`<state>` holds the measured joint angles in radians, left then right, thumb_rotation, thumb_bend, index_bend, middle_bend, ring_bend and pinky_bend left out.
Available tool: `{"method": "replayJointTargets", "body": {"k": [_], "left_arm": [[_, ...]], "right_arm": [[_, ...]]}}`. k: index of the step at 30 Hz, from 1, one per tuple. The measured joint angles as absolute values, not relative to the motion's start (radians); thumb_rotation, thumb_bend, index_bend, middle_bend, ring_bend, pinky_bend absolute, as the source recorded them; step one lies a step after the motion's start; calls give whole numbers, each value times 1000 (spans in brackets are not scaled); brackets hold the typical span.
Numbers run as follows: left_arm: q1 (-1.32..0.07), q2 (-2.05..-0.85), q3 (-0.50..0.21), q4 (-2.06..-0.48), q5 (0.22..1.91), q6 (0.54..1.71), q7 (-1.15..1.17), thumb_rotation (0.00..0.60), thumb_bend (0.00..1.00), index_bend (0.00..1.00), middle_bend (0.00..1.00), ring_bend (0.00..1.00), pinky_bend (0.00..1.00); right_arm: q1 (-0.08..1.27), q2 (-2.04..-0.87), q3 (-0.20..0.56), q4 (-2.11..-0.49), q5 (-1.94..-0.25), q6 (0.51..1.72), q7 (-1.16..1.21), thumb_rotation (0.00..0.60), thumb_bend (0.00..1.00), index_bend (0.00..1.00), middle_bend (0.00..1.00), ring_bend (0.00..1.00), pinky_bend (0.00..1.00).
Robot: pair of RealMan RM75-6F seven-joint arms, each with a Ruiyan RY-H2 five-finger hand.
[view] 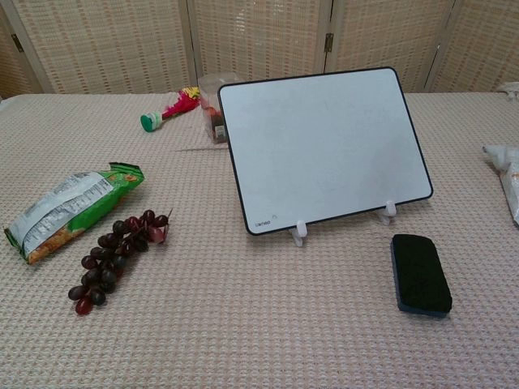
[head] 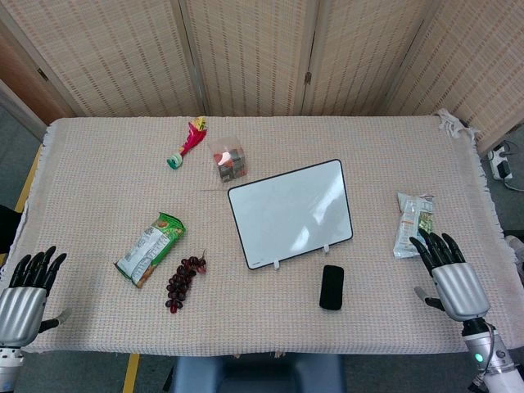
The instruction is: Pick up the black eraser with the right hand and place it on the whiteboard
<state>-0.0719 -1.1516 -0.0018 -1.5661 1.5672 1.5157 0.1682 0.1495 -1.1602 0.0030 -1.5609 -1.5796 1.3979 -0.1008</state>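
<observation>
Black eraser (head: 332, 287) flat before propped whiteboard (head: 291, 213)

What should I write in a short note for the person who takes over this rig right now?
Left hand: open, holds nothing, at the table's near left edge.
Right hand: open, holds nothing, at the near right edge, beside a snack packet.
Black eraser: lies flat on the cloth, just in front of the whiteboard, which leans on its small stand.
Done: nothing.
Left: grasp the eraser with the right hand and place it on the whiteboard.

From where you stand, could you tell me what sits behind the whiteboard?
A clear container with small items sits just behind the whiteboard, with a red-and-green toy further left. In the chest view the board hides most of the container, and its contents cannot be made out.
</observation>
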Motion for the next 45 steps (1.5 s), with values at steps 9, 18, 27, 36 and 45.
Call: {"method": "replayJointTargets", "body": {"k": [9, 18, 27, 36, 45], "left_arm": [[-75, -1157, -4, -1563, 1568, 1515, 171, 600, 113, 0, 0, 0, 0], [-82, -1158, -10, -1553, 1549, 1497, 158, 600, 113, 0, 0, 0, 0], [-76, -1165, -9, -1551, 1560, 1515, 158, 600, 112, 0, 0, 0, 0], [-70, -1158, -8, -1559, 1559, 1522, 147, 600, 119, 0, 0, 0, 0], [-70, -1157, -8, -1562, 1553, 1516, 155, 600, 122, 0, 0, 0, 0]], "right_arm": [[157, -1159, 1, -1562, -1594, 1391, -104, 600, 258, 0, 0, 0, 0], [217, -1177, -7, -1508, -1666, 1339, -174, 600, 257, 49, 0, 0, 0], [316, -1200, -36, -1494, -1775, 1225, -265, 600, 258, 200, 0, 0, 0], [391, -1234, -51, -1526, -1793, 1086, -419, 600, 257, 225, 0, 0, 0], [434, -1280, -52, -1533, -1765, 1020, -473, 600, 257, 248, 0, 0, 0]]}}
